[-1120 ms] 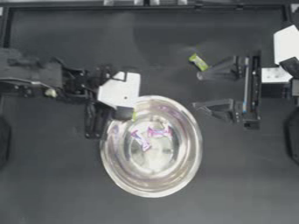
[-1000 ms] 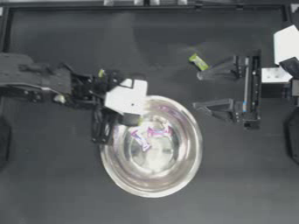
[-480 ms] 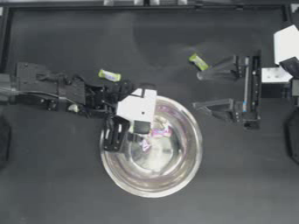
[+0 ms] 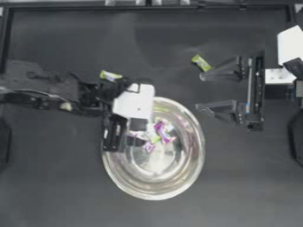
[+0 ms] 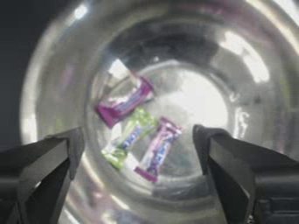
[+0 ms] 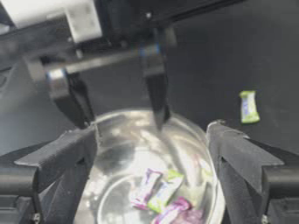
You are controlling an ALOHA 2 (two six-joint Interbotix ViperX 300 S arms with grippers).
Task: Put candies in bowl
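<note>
**Candies: three in the bowl, two out on the table**

Candies are the story, and three of them lie together on the shiny floor of the silver bowl: a pink-purple candy, a yellow-green candy right beside it, and a second pink-purple candy alongside that one. They look close enough to touch, though the reflections in the metal make it hard to be sure.

Over the bowl's left rim hangs the left gripper, reaching in from the left side of the table. Its jaws stand spread wide with nothing between them, and the wrist view looks straight down past them onto the three sweets. From the right wrist view the same gripper shows above the bowl, jaws parted and empty.

Out on the dark table, one loose yellow-green candy lies just behind the left arm, near the bowl's upper left. Another yellow-green candy rests near the right gripper, well apart from the bowl.

That right gripper sits parked at the right side, jaws spread and holding nothing.
</note>
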